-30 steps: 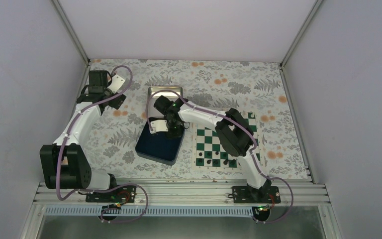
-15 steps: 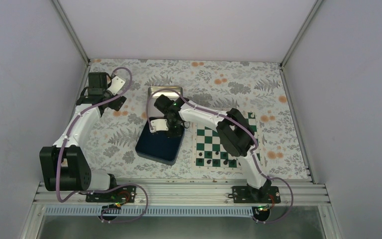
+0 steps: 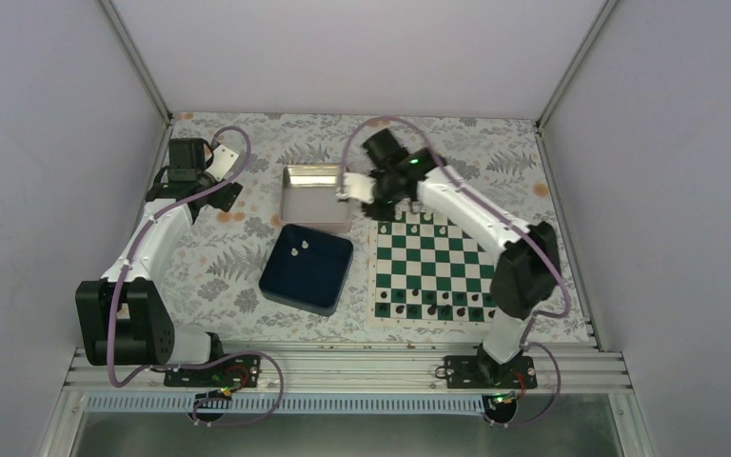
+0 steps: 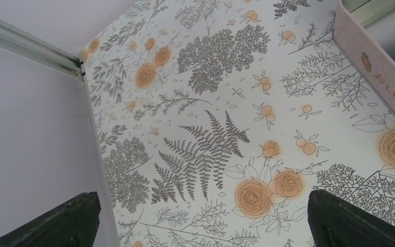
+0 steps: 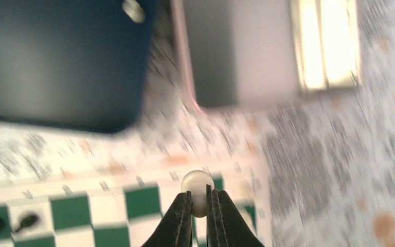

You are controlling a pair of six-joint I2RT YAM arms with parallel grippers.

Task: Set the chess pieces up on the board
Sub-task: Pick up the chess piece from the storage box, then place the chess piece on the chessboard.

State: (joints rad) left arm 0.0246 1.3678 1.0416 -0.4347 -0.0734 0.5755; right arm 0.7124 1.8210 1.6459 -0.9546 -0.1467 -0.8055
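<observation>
My right gripper (image 5: 199,198) is shut on a small white chess piece (image 5: 197,184), its round top showing above the fingertips. It hovers over the far left corner of the green and white board (image 3: 433,271), where the right gripper (image 3: 376,202) shows from above. A few white pieces (image 3: 425,219) stand on the far row. Two white pieces (image 3: 295,250) lie in the dark blue tray (image 3: 306,276). My left gripper (image 4: 205,221) is open over the flowered cloth, nothing between its fingers.
The shiny metal tin (image 3: 316,195) sits beyond the blue tray, left of the right gripper; its pink side (image 4: 375,67) shows in the left wrist view. Black pieces (image 3: 433,305) fill the board's near rows. The left arm (image 3: 152,238) stays at the far left by the wall.
The right gripper closed on a white piece in the blue tray, lifted it and swung right and away to the board's far left corner. The left arm stayed put.
</observation>
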